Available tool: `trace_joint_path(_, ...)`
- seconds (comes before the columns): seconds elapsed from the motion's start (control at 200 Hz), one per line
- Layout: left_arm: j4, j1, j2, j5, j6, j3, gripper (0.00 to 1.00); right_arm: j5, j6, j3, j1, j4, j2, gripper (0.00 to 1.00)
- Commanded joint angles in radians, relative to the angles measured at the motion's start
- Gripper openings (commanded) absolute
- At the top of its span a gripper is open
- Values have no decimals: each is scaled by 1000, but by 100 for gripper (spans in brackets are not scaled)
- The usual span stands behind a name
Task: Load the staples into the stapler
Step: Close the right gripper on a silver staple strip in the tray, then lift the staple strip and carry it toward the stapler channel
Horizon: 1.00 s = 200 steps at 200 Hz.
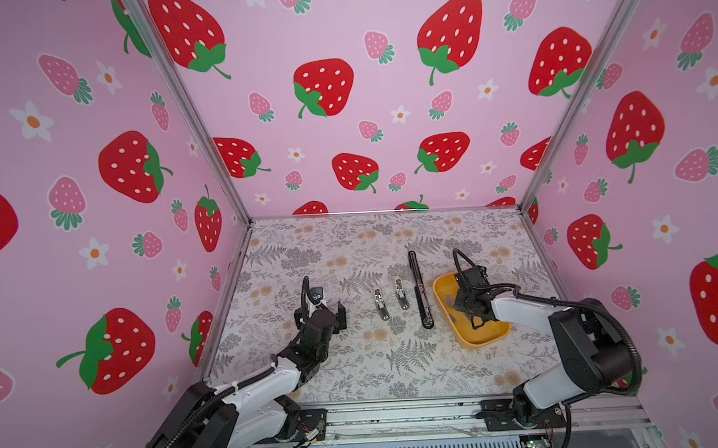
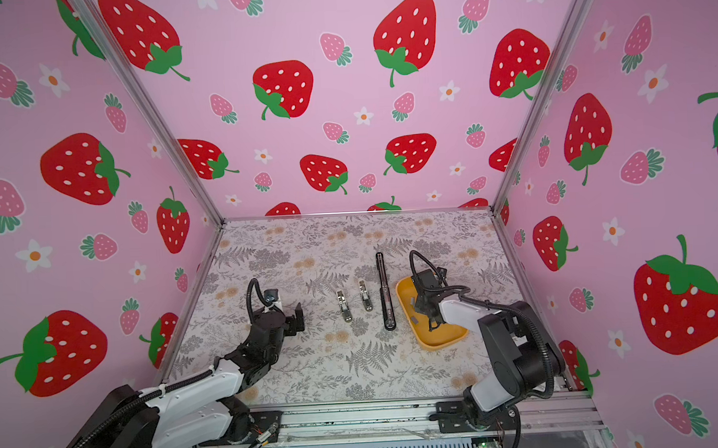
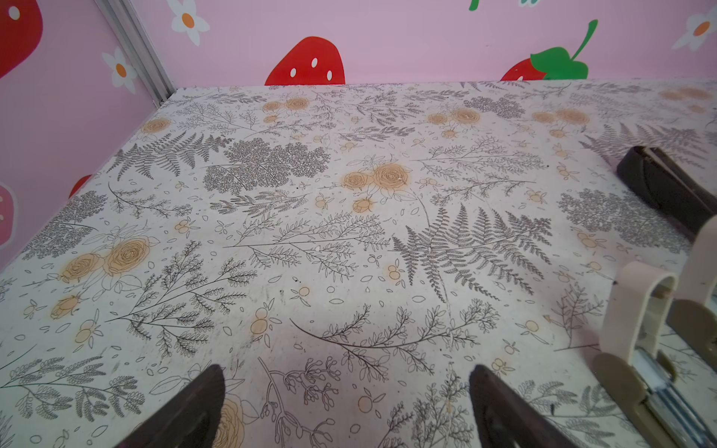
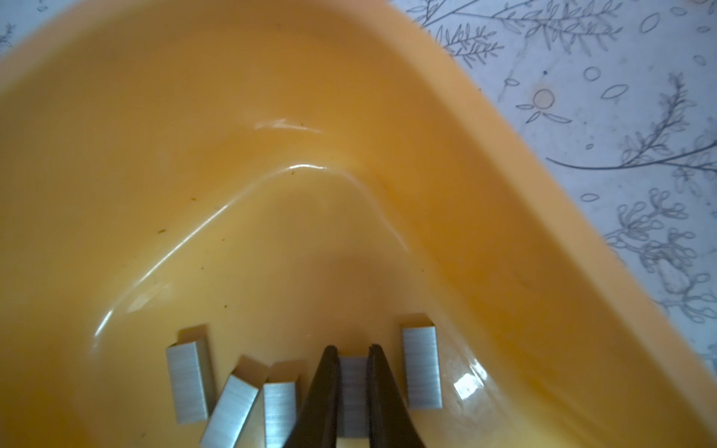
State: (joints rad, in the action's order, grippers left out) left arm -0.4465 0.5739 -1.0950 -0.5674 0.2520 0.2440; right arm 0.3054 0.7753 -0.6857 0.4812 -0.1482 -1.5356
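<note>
Pinching one short grey metallic strip of staples (image 4: 353, 388) between nearly closed black jaws, the right gripper (image 4: 352, 351) is down inside the shallow yellow-orange plastic tray (image 4: 271, 97), which sits at the lower right of the table in both top views. Four more loose strips (image 4: 422, 368) lie on the tray floor beside it, three on one side and one on the other. Whether the pinched strip is off the floor yet cannot be told.

Left of the tray lies a long black stapler (image 1: 419, 289), opened out flat. Further left are two small whitish staplers (image 1: 381, 304), side by side but apart, apparently open with metal showing. The left gripper (image 3: 346, 391) hovers over the bare floral table (image 3: 271, 232) left of them, jaws spread wide and holding nothing.

By my reading the task is at its first step. A strip is gripped, but none lies in a stapler, and carrying, seating and closing are all left.

The right wrist view alone shows the grip and lets the strips be counted; in the top views the arm hides the jaws and a couple of strips show only as small grey flecks. The left wrist view alone shows the left fingers' gap, and the top views alone give the whole layout.
</note>
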Motion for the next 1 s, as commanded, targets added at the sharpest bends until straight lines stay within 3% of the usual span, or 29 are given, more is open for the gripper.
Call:
trace_joint_path(0.0,-3,-3,-3,-15,7,35,99,-27,-9,37,-6,-35,12,11)
trace_joint_path(0.32,-17,1,104,64,6,-28,99,24,-83,115,8,118,247,10)
trace_joint_path(0.48,184,-1,142,101,42,44,99,-25,-116,92,48,153,363,10)
trace_joint_path(0.595,294,-1,149,95,103,63,99,-14,-143,55,120,155,412,10)
trace_joint_path(0.765,246,-1,160,124,102,25,99,6,-240,-13,282,230,408,10)
trace_joint_path(0.996,202,1,214,206,81,-21,99,18,-331,-91,534,387,208,8)
